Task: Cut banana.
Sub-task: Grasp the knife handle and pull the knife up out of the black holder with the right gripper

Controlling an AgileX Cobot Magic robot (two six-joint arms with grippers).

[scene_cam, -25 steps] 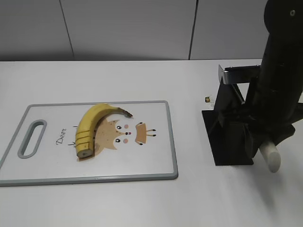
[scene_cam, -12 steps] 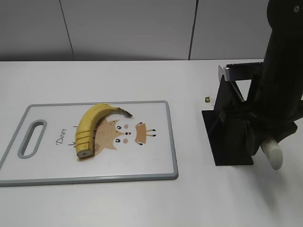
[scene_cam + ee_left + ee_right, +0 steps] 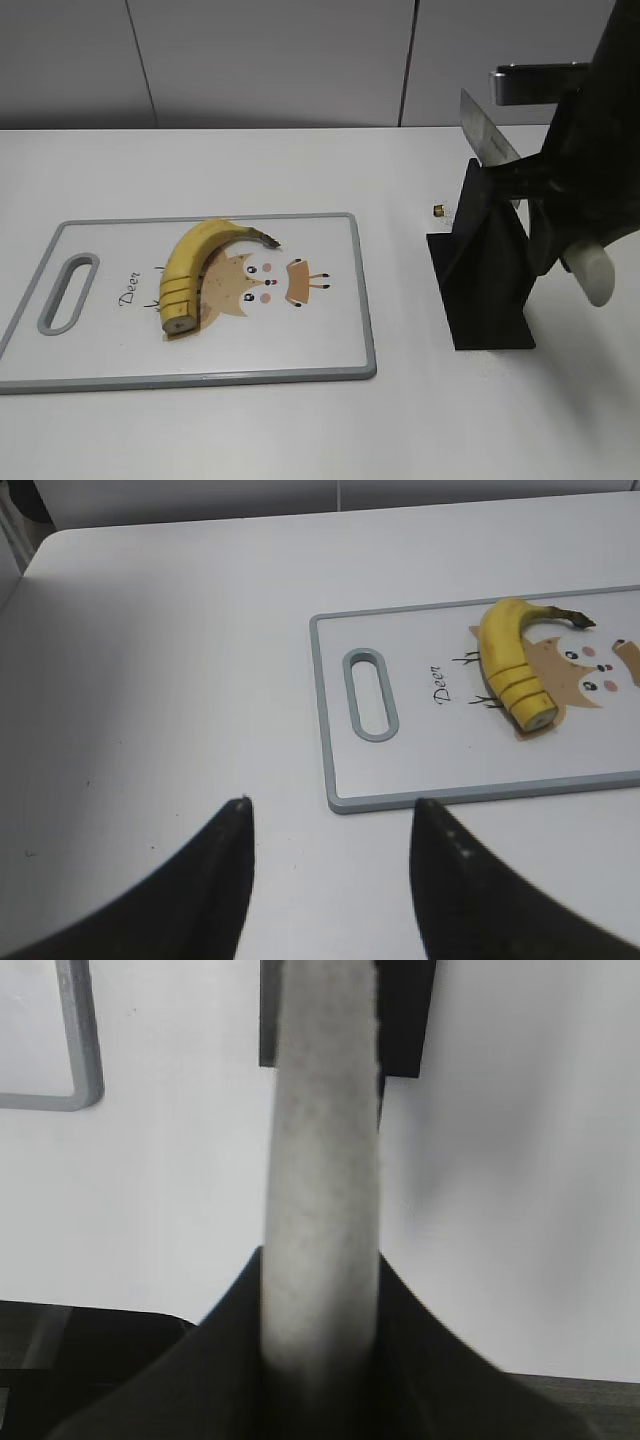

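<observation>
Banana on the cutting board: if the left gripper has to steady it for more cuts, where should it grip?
Grip the banana at its uncut curved middle, towards the dark stem. Come from above with the left gripper, fingers across the width. The rounds at the blunt end would probably shift.

only legible text: "deer" in cursive, printed on cutting board, between handle slot and cartoon deer print; lies well ahead of left jaws, rightward.

Right gripper hangs raised near the table's right edge, fingers clamped on a pale knife handle. Left gripper, jaws parted, hovers over the left edge.
</observation>
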